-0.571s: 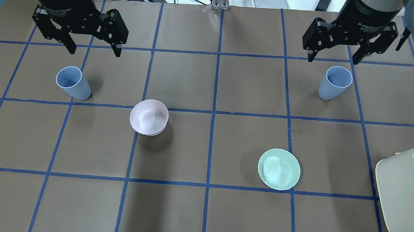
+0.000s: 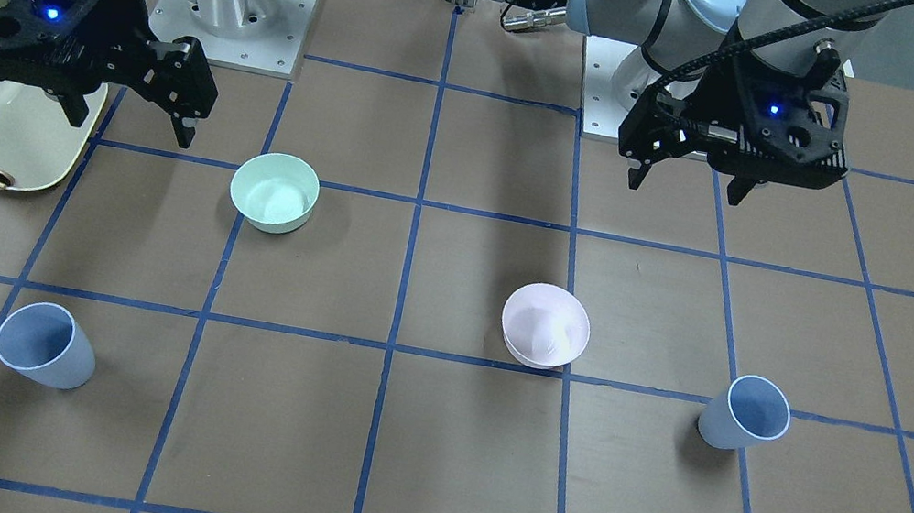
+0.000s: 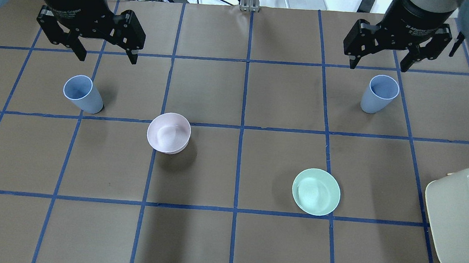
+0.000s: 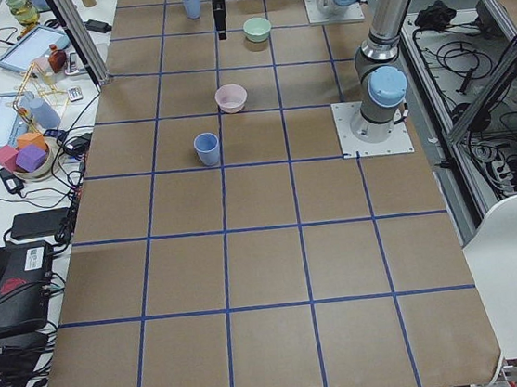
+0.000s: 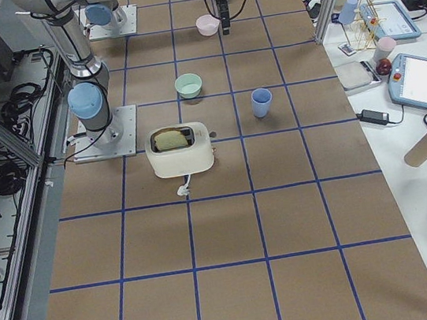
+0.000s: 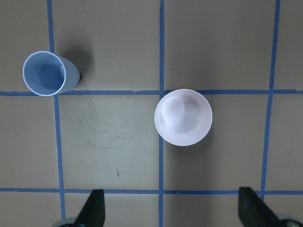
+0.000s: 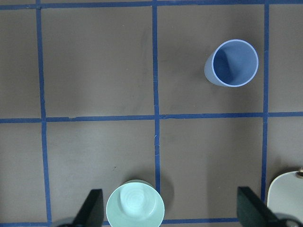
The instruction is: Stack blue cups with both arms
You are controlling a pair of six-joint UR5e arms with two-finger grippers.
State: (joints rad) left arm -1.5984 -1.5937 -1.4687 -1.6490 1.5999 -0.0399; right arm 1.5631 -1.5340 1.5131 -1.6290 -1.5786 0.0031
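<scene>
Overhead exterior: blue cup (image 3: 83, 94) near left tool (image 3: 107, 59), apart.

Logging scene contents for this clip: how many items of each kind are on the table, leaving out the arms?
blue cups: 2
bowls: 2 (pink bowl, mint-green bowl)
toaster: 1
Total: 5

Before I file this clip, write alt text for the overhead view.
The left gripper and right gripper hover open over a gridded table, each near an upright blue cup, the left cup and right cup. A pink bowl and green bowl sit between the cups, nearer the camera, a toaster at the right edge.
</scene>
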